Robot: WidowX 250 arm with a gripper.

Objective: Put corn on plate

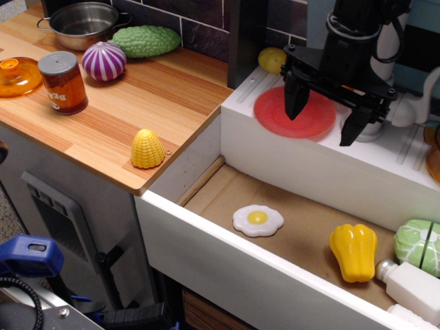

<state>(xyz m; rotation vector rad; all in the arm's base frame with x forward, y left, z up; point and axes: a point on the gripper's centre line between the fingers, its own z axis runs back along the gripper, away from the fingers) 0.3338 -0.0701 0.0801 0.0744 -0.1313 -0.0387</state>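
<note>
The corn [148, 149] is a small yellow ridged dome standing on the wooden counter near its front right corner. The plate [282, 118] is a flat red-pink disc on the white ledge behind the sink. My gripper [324, 117] is black, open and empty, hanging just above the plate's right half. One finger covers part of the plate. The corn is far to the left of the gripper and lower in the view.
A sink basin [206, 184] holds a toy fried egg [258, 221], a yellow bell pepper [353, 251], a green vegetable [418, 246] and a white bottle [412, 285]. On the counter stand a can [63, 82], purple onion [104, 60], green gourd [146, 41], pot [82, 24] and orange lid [15, 75]. A yellow ball [271, 60] sits behind the plate.
</note>
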